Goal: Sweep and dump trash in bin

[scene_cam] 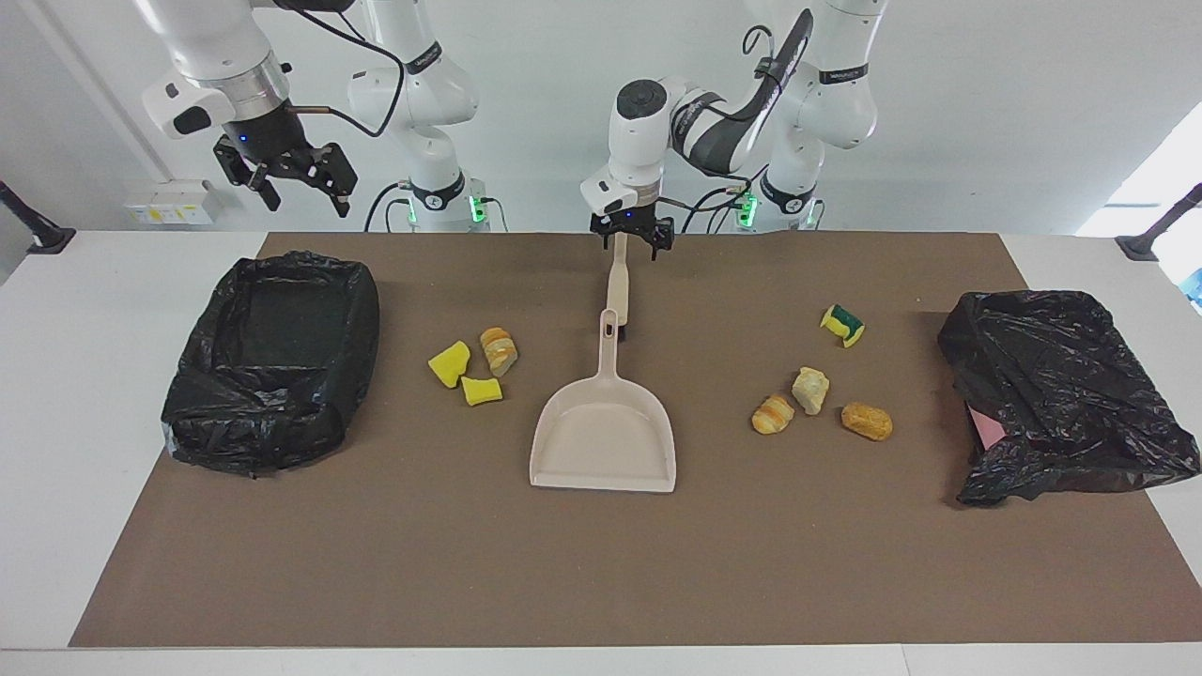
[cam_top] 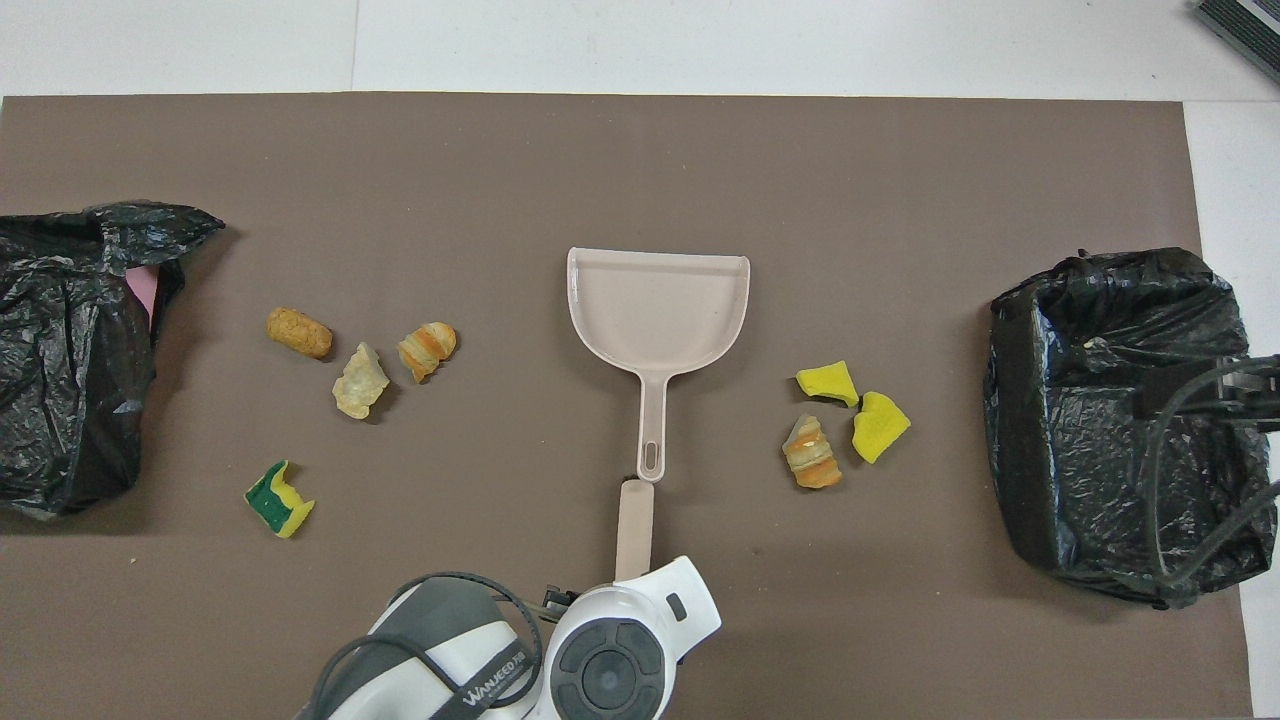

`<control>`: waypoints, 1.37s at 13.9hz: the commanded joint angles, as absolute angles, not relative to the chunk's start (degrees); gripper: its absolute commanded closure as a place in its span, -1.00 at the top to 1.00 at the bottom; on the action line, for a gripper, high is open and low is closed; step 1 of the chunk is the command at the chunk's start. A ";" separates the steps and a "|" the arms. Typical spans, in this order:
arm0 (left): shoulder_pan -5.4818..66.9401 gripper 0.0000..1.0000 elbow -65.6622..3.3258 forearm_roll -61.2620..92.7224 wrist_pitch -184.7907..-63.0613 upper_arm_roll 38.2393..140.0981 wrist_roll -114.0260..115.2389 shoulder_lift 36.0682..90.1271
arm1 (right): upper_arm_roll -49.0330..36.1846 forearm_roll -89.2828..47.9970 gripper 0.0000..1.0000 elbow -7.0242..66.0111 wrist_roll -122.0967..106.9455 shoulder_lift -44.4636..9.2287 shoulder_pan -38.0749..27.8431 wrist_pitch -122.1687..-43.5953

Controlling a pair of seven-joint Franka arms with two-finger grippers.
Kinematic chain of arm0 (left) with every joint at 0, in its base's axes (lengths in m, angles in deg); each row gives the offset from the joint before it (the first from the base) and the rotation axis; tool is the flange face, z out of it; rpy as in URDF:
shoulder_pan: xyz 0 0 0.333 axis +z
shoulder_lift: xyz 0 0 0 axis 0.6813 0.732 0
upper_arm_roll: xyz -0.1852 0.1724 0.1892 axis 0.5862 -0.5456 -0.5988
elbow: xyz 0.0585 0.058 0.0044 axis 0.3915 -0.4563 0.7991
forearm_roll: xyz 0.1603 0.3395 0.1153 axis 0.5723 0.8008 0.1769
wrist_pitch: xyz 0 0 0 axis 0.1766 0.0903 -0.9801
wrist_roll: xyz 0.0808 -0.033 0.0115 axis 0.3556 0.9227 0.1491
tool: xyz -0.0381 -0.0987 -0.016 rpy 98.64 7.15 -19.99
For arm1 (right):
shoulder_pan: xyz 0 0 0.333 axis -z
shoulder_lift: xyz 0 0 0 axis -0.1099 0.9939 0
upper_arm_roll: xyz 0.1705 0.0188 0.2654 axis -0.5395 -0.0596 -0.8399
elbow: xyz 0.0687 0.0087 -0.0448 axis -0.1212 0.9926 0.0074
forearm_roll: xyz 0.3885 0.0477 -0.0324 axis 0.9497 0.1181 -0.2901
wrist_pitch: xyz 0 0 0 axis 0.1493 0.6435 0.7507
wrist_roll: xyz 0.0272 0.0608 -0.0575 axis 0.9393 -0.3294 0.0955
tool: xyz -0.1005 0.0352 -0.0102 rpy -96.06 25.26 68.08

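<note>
A beige brush (scene_cam: 616, 282) lies on the brown mat, its handle pointing toward the robots, end to end with the beige dustpan (scene_cam: 606, 432). My left gripper (scene_cam: 631, 246) is low at the handle's robot-side end, open, still a little above it. In the overhead view its wrist (cam_top: 610, 660) hides that end of the brush (cam_top: 633, 525). Trash lies in two groups: yellow sponge chunks (scene_cam: 450, 363) and a bread lump (scene_cam: 499, 350) beside the dustpan, and a green-faced sponge (scene_cam: 842, 325) with bread lumps (scene_cam: 810, 390) toward the left arm's end. My right gripper (scene_cam: 305, 192) hangs open over the black-lined bin (scene_cam: 272, 357).
A second black bag (scene_cam: 1061, 394) with something pink under it lies at the left arm's end of the mat (scene_cam: 563, 563). White table borders the mat on all sides but the robots'. The right arm's cable (cam_top: 1190, 400) crosses over the bin (cam_top: 1060, 400) in the overhead view.
</note>
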State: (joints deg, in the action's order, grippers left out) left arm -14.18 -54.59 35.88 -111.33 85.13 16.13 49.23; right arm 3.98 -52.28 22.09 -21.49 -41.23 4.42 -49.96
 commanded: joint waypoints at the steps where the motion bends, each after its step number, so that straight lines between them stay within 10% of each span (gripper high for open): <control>1: -16.99 1.00 -57.23 35.15 -114.56 84.03 17.77 48.55 | 3.76 -51.23 1.00 24.09 -19.70 -42.89 5.17 -50.80; 4: -18.49 1.00 -58.02 32.88 -114.39 84.03 17.60 48.47 | 3.76 -51.32 1.00 24.18 -18.48 -42.89 5.43 -51.06; 8: -19.72 0.52 -58.46 31.81 -114.30 84.03 21.02 48.12 | 3.76 -51.23 1.00 24.27 -18.21 -42.89 5.43 -50.89; 19: -19.63 0.44 -60.13 31.81 -115.53 84.03 21.02 48.55 | 3.85 -51.32 1.00 24.27 -18.12 -42.89 5.43 -50.80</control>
State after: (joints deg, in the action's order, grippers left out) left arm -18.29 -58.32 32.42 -113.46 85.04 20.31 49.35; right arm 4.10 -52.28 22.51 -19.88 -41.42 4.46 -49.96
